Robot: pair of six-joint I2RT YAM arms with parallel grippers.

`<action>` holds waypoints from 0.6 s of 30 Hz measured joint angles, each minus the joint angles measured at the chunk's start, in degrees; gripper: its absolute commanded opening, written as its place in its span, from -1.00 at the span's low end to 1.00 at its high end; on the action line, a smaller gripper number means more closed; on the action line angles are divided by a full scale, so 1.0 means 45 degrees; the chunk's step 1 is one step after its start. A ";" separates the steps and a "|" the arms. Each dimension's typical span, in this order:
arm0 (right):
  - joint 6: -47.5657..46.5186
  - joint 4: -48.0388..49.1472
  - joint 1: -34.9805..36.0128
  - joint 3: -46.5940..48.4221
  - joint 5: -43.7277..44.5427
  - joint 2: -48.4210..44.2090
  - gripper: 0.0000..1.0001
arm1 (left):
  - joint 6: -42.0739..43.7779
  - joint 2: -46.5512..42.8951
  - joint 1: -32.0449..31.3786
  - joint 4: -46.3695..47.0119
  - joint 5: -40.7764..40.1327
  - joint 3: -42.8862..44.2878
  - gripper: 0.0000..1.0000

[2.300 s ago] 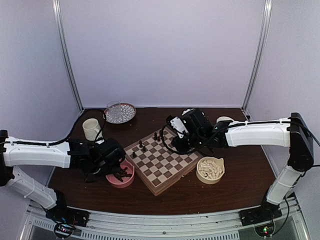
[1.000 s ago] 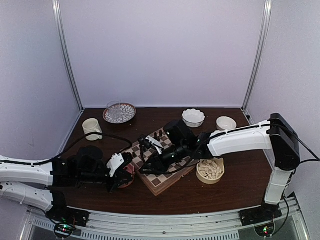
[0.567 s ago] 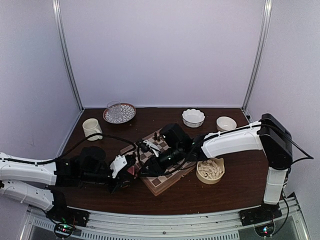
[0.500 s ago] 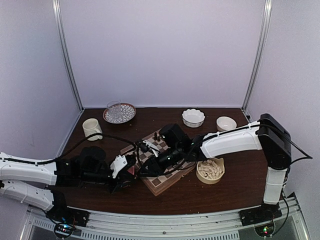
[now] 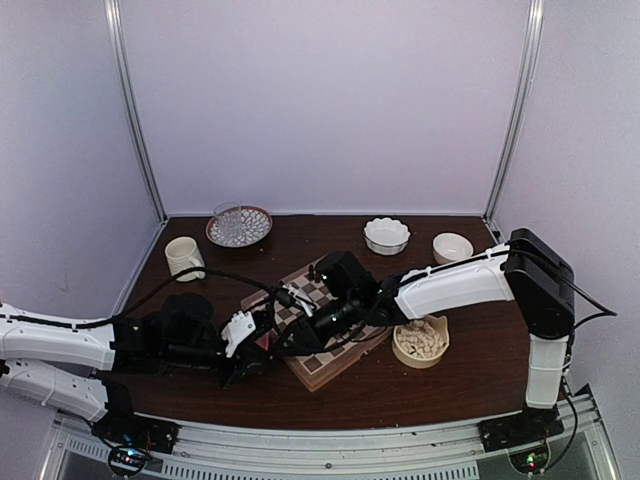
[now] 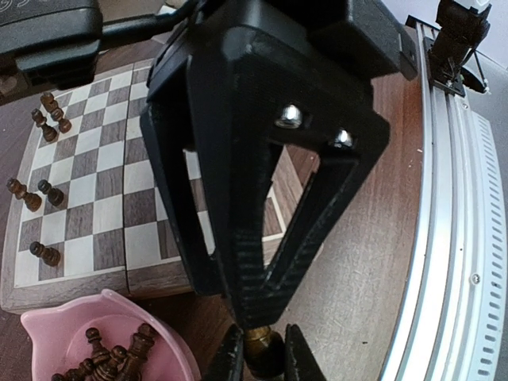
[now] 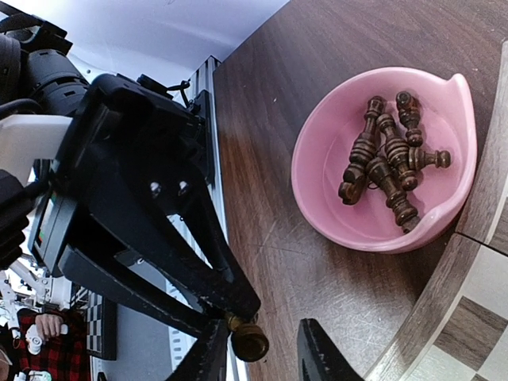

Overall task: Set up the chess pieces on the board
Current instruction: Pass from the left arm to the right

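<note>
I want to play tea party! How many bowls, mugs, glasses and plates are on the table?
Bowls: 4 (pink bowl, tan bowl, white fluted bowl, small white bowl)
Mugs: 1 (cream mug)
Glasses: 1 (clear glass)
Plates: 1 (patterned plate)
Total: 7

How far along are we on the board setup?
Done: a few dark pieces stand on the board. In hand: the left gripper pinches one dark piece, the open right gripper around it. Remaining: loose pieces in the pink bowl, cream pieces in the tan bowl.
</note>
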 measured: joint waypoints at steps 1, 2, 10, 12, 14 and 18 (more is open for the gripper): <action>0.0034 -0.0005 0.0000 0.0000 -0.0039 0.0005 -0.44 | 0.0005 0.0000 0.0000 0.0000 -0.0005 0.0000 -0.91; 0.0068 0.0005 0.0000 0.0000 -0.0078 0.0005 -0.51 | 0.0005 -0.0005 0.0000 0.0000 -0.0005 0.0000 -0.91; 0.0180 0.0083 0.0049 0.0097 -0.0243 0.0005 -0.89 | 0.0015 -0.0034 0.0000 -0.0053 -0.0087 0.0000 -0.89; 0.0189 0.0097 0.0049 0.0097 -0.0223 0.0005 -0.90 | 0.0034 -0.0044 0.0000 -0.0058 -0.0117 0.0000 -0.85; 0.0165 0.0126 0.0044 0.0097 -0.0194 0.0000 -0.91 | 0.0044 -0.0063 0.0000 -0.0058 -0.0189 0.0000 -0.85; 0.0151 0.0389 -0.0049 -0.0146 0.0039 -0.0209 -0.91 | 0.0049 -0.0165 0.0000 -0.0019 -0.0335 0.0000 -0.85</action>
